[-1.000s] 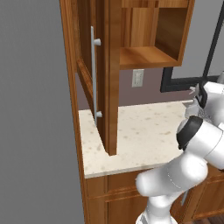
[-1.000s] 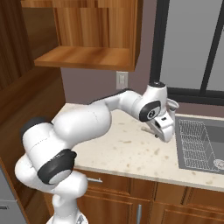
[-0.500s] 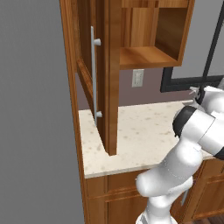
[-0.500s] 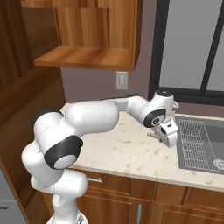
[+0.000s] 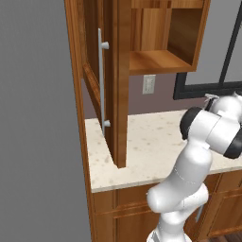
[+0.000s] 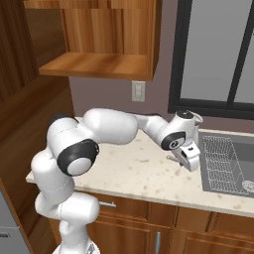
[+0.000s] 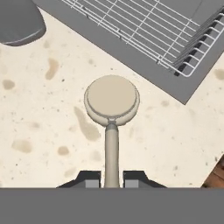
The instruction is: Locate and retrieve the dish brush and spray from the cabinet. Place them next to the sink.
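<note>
I've got the dish brush [image 7: 111,114] clamped by its handle between the gripper [image 7: 111,178] tips, round beige head pointing away from the hand, over the speckled counter [image 7: 39,131]. The sink [image 7: 144,52] corner with its wire rack [image 7: 144,26] sits just beyond the brush head in the hand view. From the right base view, the gripper [image 6: 188,161] hangs low over the counter, just left of the sink [image 6: 233,163]. I cannot tell whether the brush touches the counter. In the left base view the cabinet [image 5: 120,80] stands open at far left, its door [image 5: 97,80] swung towards me, bar handle [image 5: 101,80] showing.
</note>
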